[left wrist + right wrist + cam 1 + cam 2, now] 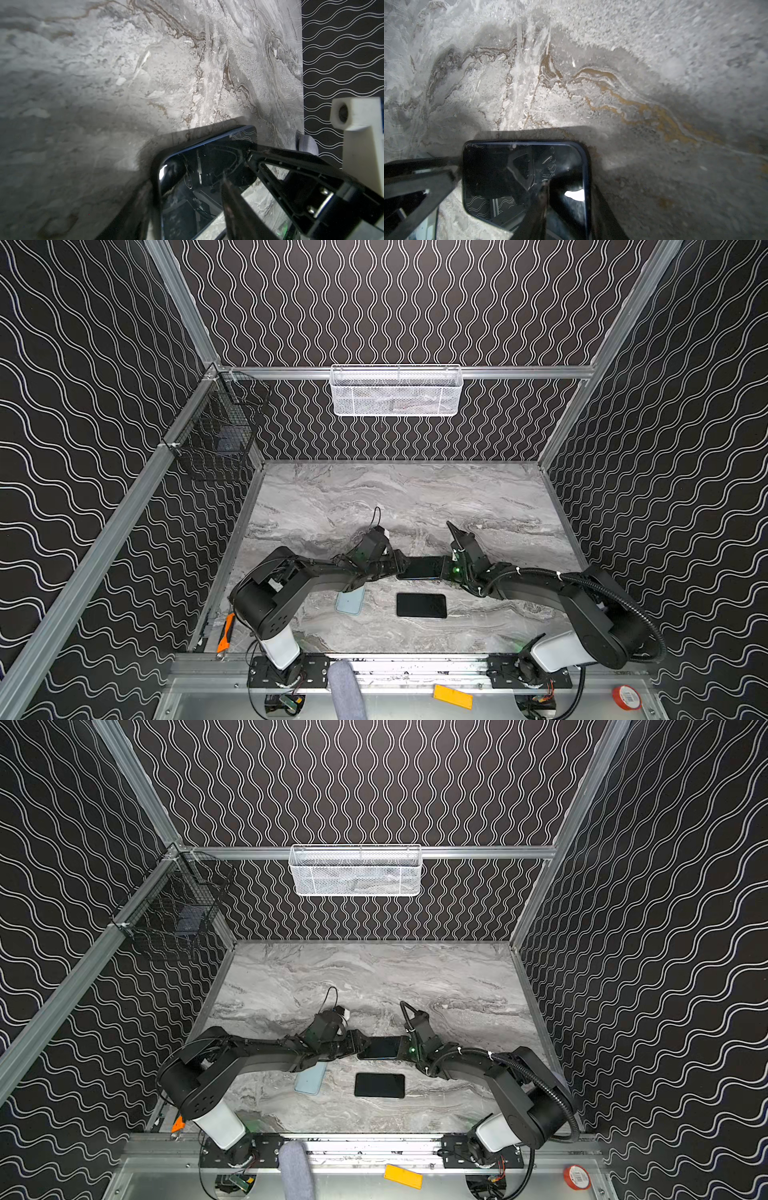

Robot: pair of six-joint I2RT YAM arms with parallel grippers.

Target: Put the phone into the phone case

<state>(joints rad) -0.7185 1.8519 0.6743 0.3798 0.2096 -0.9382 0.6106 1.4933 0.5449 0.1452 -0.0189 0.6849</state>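
Observation:
A black phone (422, 568) (380, 1048) with a glossy screen and a dark blue rim hangs level above the marble table, between my two grippers. The left gripper (399, 568) (187, 180) is part open around its left end, one finger over the screen (197, 187) and one outside the rim. From the other side, the right gripper (446, 568) (569, 187) is shut on the right end (500, 176). A light blue phone case (350, 601) (311, 1079) lies flat on the table, partly under the left arm.
A black phone-shaped slab (421, 605) lies on the table (415, 497) in front of the held phone. A white mesh basket (396, 389) hangs on the back wall, a black wire basket (216, 431) on the left wall. An orange cutter (226, 632) lies at the front left.

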